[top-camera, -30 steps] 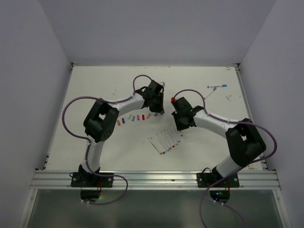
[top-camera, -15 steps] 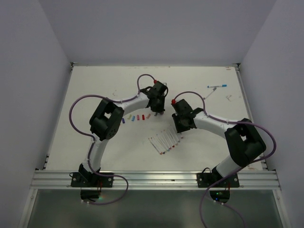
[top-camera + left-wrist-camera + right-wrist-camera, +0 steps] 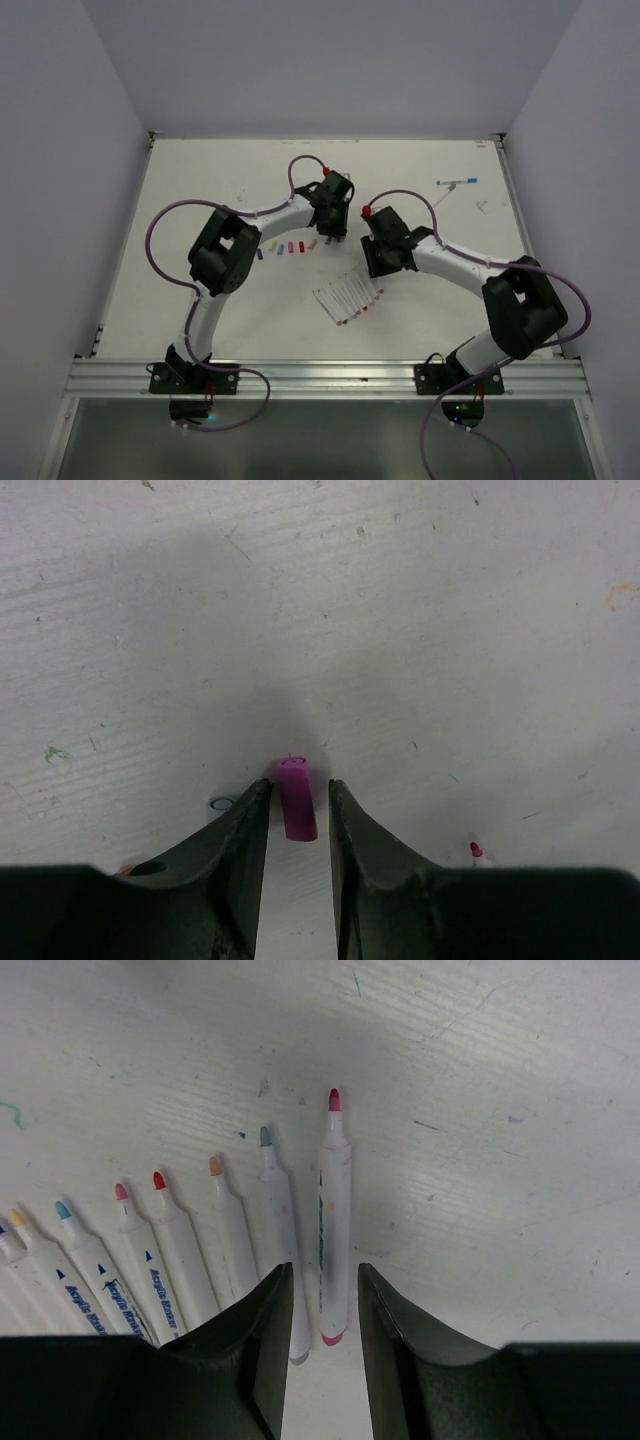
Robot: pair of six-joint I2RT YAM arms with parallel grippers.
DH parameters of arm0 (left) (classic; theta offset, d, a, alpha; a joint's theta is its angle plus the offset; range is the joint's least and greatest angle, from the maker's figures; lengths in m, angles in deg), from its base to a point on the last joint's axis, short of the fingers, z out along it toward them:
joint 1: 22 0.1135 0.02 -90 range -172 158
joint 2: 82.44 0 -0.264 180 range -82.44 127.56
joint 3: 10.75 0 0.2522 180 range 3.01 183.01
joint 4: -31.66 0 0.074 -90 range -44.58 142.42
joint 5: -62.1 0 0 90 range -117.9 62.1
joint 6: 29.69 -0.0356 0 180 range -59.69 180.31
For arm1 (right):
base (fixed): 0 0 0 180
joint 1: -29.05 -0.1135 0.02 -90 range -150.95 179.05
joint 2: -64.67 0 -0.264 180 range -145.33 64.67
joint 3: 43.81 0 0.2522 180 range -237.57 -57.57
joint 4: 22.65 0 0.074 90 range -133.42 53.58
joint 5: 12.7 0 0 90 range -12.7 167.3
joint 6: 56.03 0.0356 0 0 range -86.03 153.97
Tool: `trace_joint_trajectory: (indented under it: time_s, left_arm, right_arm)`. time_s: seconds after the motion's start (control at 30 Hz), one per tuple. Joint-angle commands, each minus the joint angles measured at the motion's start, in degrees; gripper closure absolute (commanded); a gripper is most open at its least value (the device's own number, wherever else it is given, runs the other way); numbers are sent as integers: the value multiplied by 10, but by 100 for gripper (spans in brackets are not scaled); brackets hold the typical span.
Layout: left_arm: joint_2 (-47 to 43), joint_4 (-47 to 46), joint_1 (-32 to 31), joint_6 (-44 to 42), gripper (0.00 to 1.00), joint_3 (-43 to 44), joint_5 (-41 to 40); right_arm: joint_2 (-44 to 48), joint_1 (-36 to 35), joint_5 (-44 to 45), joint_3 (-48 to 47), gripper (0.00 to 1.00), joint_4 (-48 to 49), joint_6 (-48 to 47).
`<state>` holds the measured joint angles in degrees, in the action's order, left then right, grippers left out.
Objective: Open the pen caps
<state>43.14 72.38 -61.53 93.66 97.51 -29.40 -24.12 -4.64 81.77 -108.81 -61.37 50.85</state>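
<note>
Left pincer (image 3: 299, 786) hangs narrowly parted, a magenta cap (image 3: 297, 805) lying on the worktop (image 3: 450, 600) between its fingers, apparently ungripped, long axis along them, just beyond the row of pen caps (image 3: 284, 247). Right pincer (image 3: 324, 1272), also parted, straddles an uncapped pen (image 3: 335, 1200) without clamping it.

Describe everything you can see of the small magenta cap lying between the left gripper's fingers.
The magenta cap is a tiny, short cylinder of smooth, opaque plastic, with one end pointing away from the wrist camera. It appears to lie on its side on the scuffed white table, lengthwise between the fingers of the left gripper. A narrow strip of table shows on each side, so the fingers seem to flank it without touching.
</note>
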Motion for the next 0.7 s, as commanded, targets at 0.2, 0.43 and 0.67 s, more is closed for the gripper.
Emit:
trace_joint_trajectory:
  time_s: [0.2, 0.43, 0.67]
  left_arm:
    - [-10, 11, -3, -19, 63, 12, -29]
    - [-96, 34, 2, -38, 59, 50, -32]
    - [-260, 15, 1, -40, 52, -4, -40]
  right_arm:
    - [78, 16, -6, -54, 60, -26, 15]
    - [79, 117, -14, -71, 46, -29, 56]
    - [2, 211, 37, -146, 39, -24, 108]
